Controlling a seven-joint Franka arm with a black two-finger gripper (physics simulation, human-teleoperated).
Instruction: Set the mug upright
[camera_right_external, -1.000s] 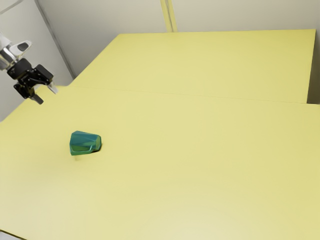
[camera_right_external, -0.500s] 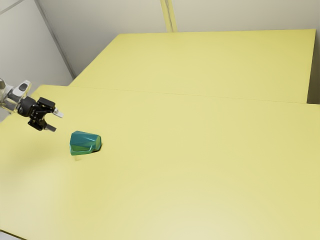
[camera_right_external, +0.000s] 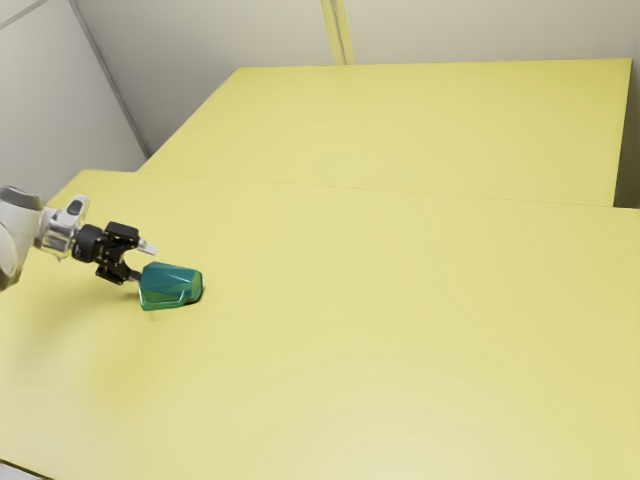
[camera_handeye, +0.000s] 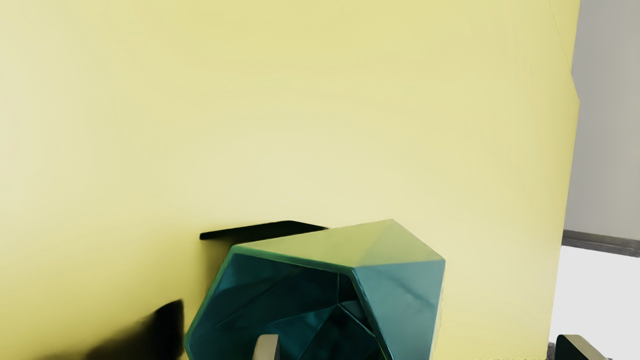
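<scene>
Gaping wide, jaws at the mug (camera_handeye: 400, 300)

Room of unclear kind, grey walls (camera_right_external: 220, 50), yellow table (camera_right_external: 400, 320)

The mug (camera_handeye: 400, 305) looks like glossy, slightly translucent glass or plastic, its facets smooth and flat, with crisp edges and a shiny inside. The tabletop (camera_right_external: 400, 300) is smooth, like painted board, with a soft satin sheen. The arm (camera_right_external: 18, 228) has a glossy hard-plastic look, with polished metal near the wrist. The black gripper (camera_right_external: 143, 262) seems hard plastic or coated metal, its fingertips smooth and matt. The wall (camera_right_external: 220, 50) looks smooth and matt.
</scene>
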